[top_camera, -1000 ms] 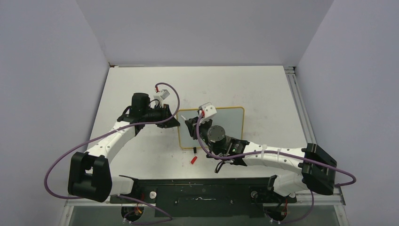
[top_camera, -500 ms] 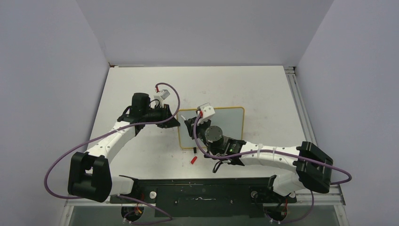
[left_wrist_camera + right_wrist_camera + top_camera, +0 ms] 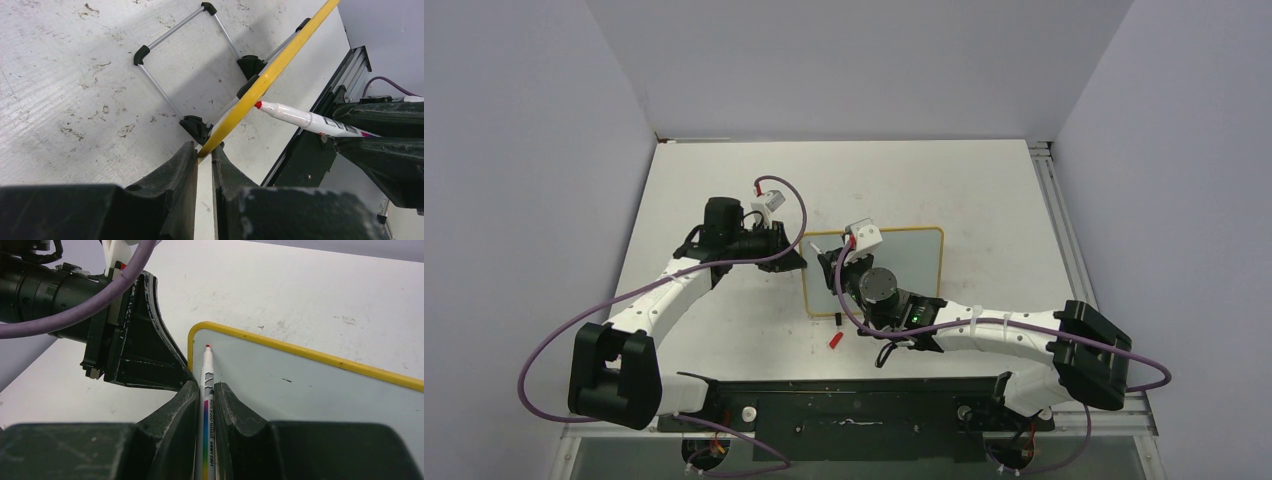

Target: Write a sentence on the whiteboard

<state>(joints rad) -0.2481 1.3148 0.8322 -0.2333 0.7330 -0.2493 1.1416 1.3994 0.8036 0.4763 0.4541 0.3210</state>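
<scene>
Right fingers [image 3: 184, 405]: closed on slim white red-tipped marker [image 3: 207, 371], tip at the board's corner.
Whiteboard [image 3: 310, 390]: small pale board, yellow frame, propped on the tabletop [image 3: 310, 285]; no lettering visible.
Left fingers [image 3: 181, 172]: narrow, pinching the frame edge.
Handling: I judge it light, tippy; I'd brace the frame, press softly.

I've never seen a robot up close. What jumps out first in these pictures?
A small yellow-framed whiteboard stands propped at the centre, its face nearly bare. The left gripper pinches the frame's left edge, while the right gripper holds a marker, red tip at the board's upper left corner. A small red piece, perhaps the cap, lies on the table in front.
</scene>
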